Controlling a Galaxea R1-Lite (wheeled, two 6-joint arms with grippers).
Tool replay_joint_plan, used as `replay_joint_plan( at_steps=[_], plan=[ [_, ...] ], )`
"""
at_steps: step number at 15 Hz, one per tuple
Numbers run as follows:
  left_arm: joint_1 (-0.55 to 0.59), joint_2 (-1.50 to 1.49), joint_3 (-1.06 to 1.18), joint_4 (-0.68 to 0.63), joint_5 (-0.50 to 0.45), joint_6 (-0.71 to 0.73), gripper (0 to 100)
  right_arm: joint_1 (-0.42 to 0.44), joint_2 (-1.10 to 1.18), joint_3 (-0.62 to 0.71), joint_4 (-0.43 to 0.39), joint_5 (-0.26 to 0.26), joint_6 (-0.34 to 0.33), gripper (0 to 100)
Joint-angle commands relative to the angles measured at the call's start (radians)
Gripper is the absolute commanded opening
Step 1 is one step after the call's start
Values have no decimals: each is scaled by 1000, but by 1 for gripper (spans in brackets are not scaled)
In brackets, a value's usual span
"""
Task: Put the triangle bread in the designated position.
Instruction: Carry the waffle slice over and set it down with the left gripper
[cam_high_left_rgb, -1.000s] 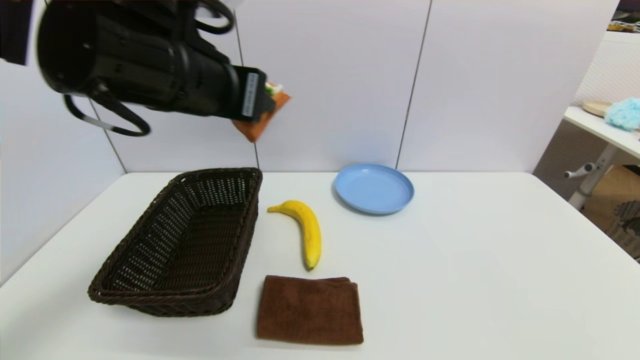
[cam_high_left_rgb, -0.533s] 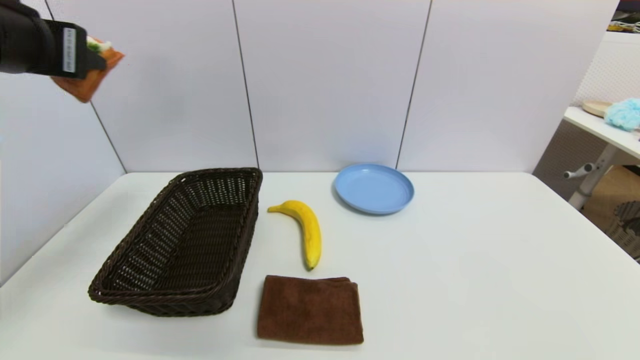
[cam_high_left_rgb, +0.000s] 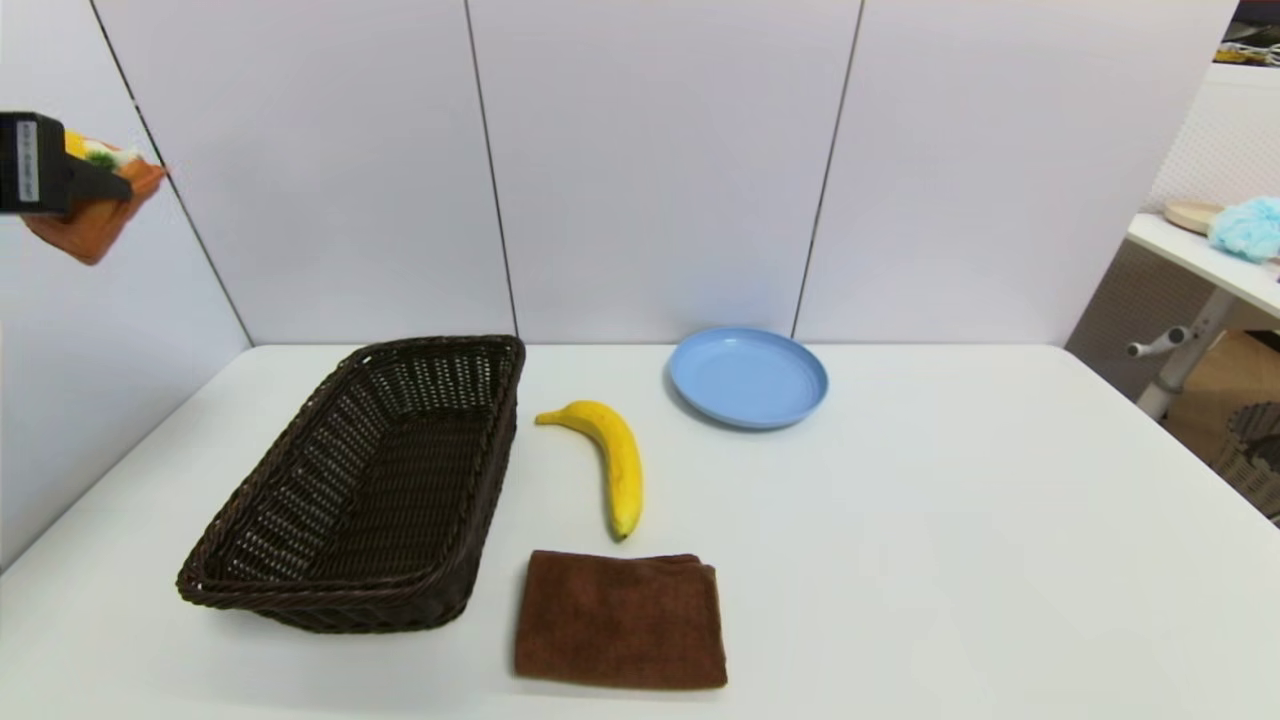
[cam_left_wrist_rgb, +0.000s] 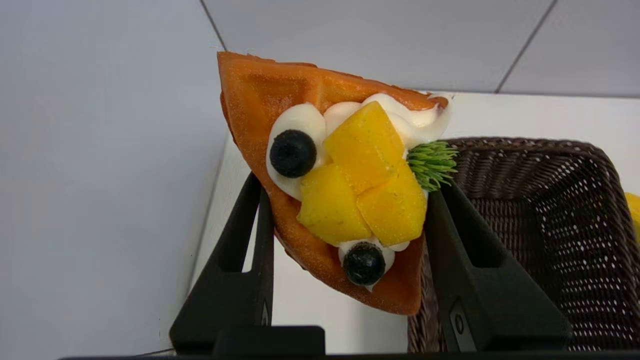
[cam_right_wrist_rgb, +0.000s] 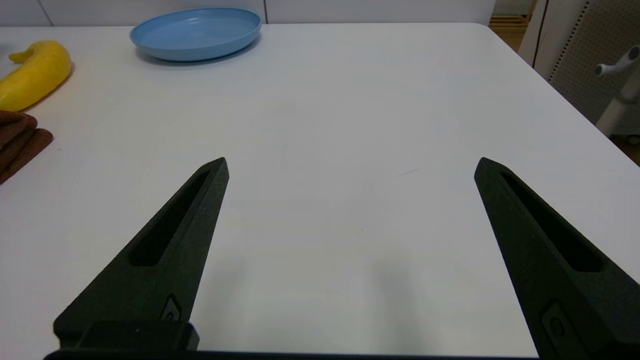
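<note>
left tool (cam_left_wrist_rgb: 345, 200) gripping triangle bread (cam_left_wrist_rgb: 320, 125) — basket (cam_high_left_rgb: 370, 480) below; banana (cam_high_left_rgb: 610, 460) beside

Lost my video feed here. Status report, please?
Left gripper shut on triangle bread, high beside the table's left edge. Right gripper open, idle over bare table. Bread not placed. Basket sits below.

At the upper left edge of the frame, the left hand (cam_high_left_rgb: 75, 190) holds the triangle bread (cam_high_left_rgb: 98, 213) high above the worktop (cam_high_left_rgb: 950, 520). Below, a dark wicker basket (cam_high_left_rgb: 365, 485) sits left of centre, a banana (cam_high_left_rgb: 608, 460) just beside it, a brown cloth (cam_high_left_rgb: 620, 620) lower down, and a blue plate (cam_high_left_rgb: 748, 376) farther back
</note>
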Motion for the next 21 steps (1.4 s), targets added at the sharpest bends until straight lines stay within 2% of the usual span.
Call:
replay_joint_plan(
  at_steps=[1, 4, 11, 21],
  plan=[
    [46, 10, 260, -187, -96, -1, 0, 0, 1, 0, 0, 0, 0, 100],
    [62, 36, 441, -339, -96, 9, 0, 0, 1, 2, 0, 0, 0, 100],
    [103, 120, 559, -342, -62, 32, 0, 0, 1, 2, 0, 0, 0, 100],
    [154, 234, 564, -343, -69, 27, 0, 0, 1, 0, 0, 0, 0, 100]
  ],
)
